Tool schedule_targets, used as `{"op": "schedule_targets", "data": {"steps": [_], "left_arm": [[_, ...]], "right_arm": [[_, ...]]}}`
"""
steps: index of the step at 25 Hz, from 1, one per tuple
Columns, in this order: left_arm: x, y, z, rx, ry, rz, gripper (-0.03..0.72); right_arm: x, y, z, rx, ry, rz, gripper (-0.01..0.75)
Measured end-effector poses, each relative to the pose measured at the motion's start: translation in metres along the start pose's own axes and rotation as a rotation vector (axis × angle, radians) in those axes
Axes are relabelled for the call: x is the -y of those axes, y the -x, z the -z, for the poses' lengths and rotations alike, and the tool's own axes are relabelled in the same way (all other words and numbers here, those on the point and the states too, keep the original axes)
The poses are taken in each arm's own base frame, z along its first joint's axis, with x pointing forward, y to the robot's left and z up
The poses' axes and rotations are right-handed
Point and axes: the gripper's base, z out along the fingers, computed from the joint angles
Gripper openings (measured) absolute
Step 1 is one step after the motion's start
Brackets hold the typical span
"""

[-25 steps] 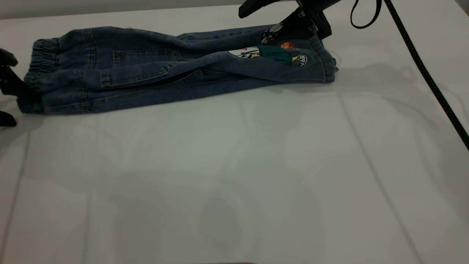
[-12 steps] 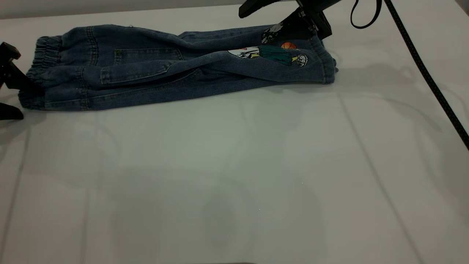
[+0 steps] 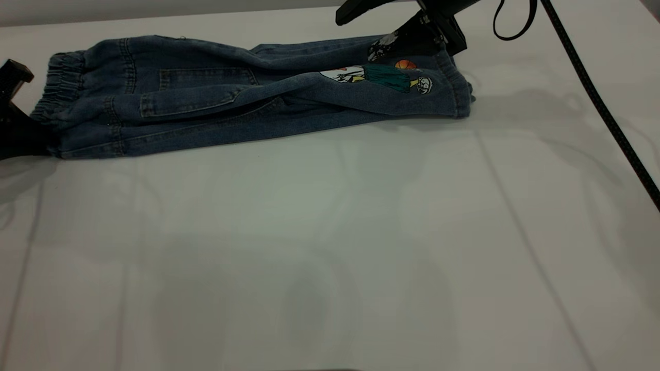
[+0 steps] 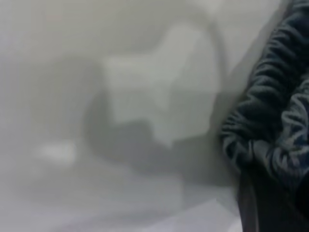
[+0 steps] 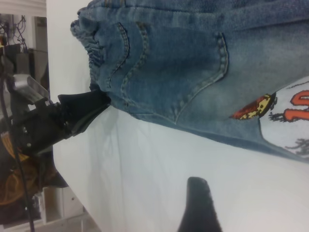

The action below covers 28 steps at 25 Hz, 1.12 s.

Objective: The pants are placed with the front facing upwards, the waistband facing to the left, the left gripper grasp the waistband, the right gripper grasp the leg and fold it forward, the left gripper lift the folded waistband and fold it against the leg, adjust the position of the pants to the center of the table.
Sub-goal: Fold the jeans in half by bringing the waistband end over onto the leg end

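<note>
Denim pants (image 3: 247, 98) lie folded lengthwise along the far part of the white worktop (image 3: 330, 247), stretched sideways across it. We take the pants as our landmark throughout.

At their left end sits the gathered waistband (image 3: 62, 85), pleats showing. The left hand (image 3: 18, 131) is at the near corner of that waistband, its black fingers pressed into the cloth; from the right wrist view we see its dark tip (image 5: 87, 108) meeting the denim edge just below the elastic, so we read it as clamped on the waistband. The left wrist view shows only ruched dark cloth (image 4: 270, 121) beside bare worktop.

At the pants' right end lies the leg (image 3: 392, 87) with the cartoon print, green shirt and orange ball facing up, cuff toward the right. The right hand (image 3: 407, 36) stands at the far edge of that leg, just behind the print, its fingers spread wide: one black finger points away above the cloth, the other rests down at the denim. Its black cable (image 3: 593, 93) runs off past the cuff, toward the right edge.
</note>
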Motion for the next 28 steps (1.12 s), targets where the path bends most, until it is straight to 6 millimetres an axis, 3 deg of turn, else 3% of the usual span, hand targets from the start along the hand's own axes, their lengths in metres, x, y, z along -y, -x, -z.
{"op": "schedule_targets", "data": {"steps": [8,16,22,28], "left_arm": [[0.046,0.01,0.04,0.102,-0.039,-0.191,0.059],[0.102,-0.011,0.061,0.103,-0.067,-0.452,0.059],[0.132,-0.027,0.072,0.112,-0.116,-0.545,0.059],[0.154,-0.042,0.078,0.095,-0.177,-0.608,0.059]], "right_arm": [[-0.017,-0.005,-0.015,0.011,0.076,-0.015,0.431],[-0.039,-0.025,-0.053,0.014,0.022,0.042,0.431],[-0.059,-0.026,-0.09,-0.014,0.028,0.119,0.431],[-0.052,-0.022,-0.125,-0.039,0.025,0.127,0.431]]}}
